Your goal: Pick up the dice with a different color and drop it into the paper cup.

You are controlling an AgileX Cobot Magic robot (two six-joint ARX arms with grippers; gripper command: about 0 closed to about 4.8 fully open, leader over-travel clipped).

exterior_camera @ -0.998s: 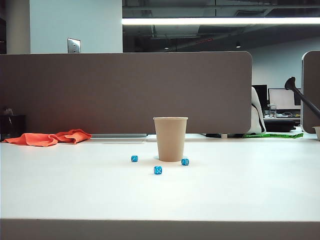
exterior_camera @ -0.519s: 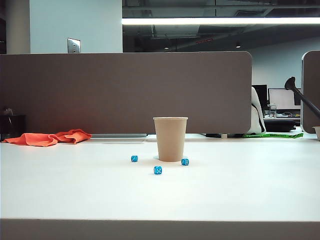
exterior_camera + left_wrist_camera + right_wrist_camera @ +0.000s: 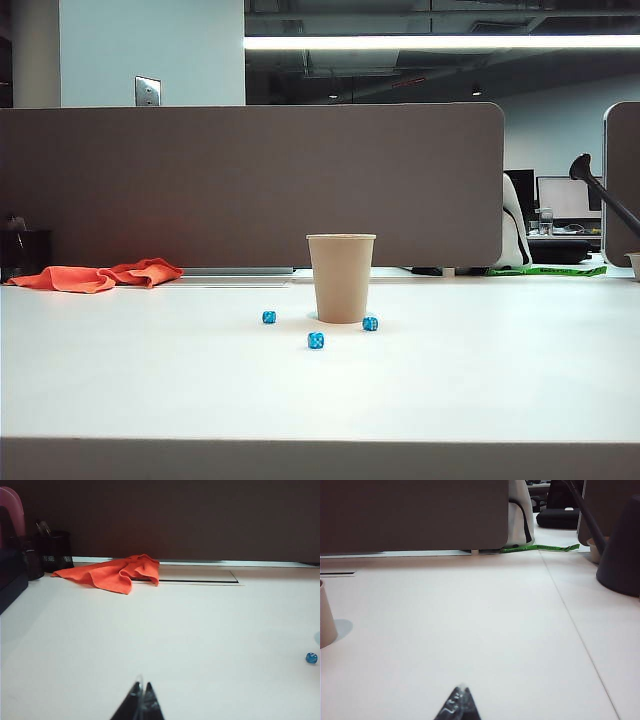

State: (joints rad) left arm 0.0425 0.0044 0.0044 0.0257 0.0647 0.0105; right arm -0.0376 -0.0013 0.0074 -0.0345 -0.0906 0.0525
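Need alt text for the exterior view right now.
A tan paper cup stands upright mid-table with three small blue dice scattered around its base. No orange die or robot arm is visible; an orange cloth lies far left by the grey partition.

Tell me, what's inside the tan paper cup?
Nothing inside shows. The tan paper cup stands upright on the white table, its wall hiding the inside. Three small blue dice sit outside around its base. No orange die is visible.

No orange die shows anywhere; the paper cup stands upright, its inside hidden from the exterior view. In the right wrist view the cup is cut off at the frame edge. Both claws, left claw and right claw, show only pinched-together tips; neither appears in the exterior view.
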